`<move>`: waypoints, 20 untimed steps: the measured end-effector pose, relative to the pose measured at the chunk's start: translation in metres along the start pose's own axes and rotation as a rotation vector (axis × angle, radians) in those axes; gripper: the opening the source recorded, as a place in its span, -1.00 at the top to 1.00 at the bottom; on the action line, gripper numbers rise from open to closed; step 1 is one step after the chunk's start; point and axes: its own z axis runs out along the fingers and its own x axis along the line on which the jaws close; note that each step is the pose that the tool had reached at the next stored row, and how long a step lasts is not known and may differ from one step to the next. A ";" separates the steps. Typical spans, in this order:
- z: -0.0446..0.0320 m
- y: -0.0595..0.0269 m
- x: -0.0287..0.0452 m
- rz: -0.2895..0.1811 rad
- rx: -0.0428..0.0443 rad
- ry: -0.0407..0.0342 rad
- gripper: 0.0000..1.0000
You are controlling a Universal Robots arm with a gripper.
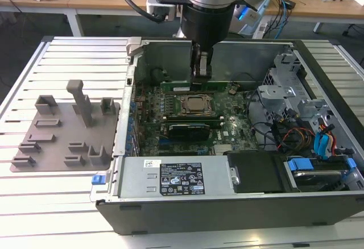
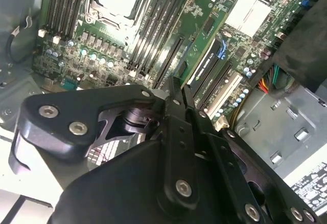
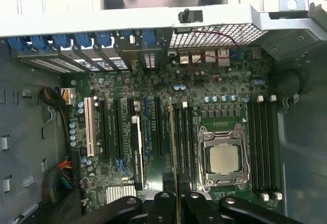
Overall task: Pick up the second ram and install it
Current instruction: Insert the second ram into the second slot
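Observation:
In the exterior view my gripper (image 1: 199, 78) hangs inside the open computer case (image 1: 227, 209), over the motherboard (image 1: 227, 127). It is shut on the second ram (image 1: 182, 84), a long green stick held level and on edge just above the board. In the first wrist view the ram (image 3: 172, 142) appears as a thin edge-on strip running out from between my fingers (image 3: 163, 206), in line with the long black sockets (image 3: 185, 142) beside the CPU socket (image 3: 224, 157). I cannot tell whether it touches a socket. In the second wrist view my gripper (image 2: 179, 86) is closed above the same row of sockets.
A grey fixture plate (image 1: 57, 146) with upright blocks lies at the exterior view's left of the case. A drive cage and cable bundles (image 1: 301, 124) fill the case's right part. The power supply (image 1: 176, 178) lines the near wall. An expansion card (image 1: 187, 129) stands near the CPU socket.

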 end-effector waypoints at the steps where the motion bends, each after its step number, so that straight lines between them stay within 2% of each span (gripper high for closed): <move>1: 0.0061 0.0001 0.0002 0.000 0.0000 -0.0003 0.73; 6: 0.0172 -0.0001 0.0005 0.000 0.0000 -0.0004 0.73; 9: 0.0291 -0.0002 0.0009 0.000 0.0000 -0.0002 0.73; 11: 0.0342 -0.0003 0.0010 0.000 0.0000 -0.0002 0.73; 15: 0.0411 -0.0004 0.0012 0.000 0.0000 -0.0002 0.73; 20: 0.0459 -0.0005 0.0013 0.000 0.0000 -0.0002 0.73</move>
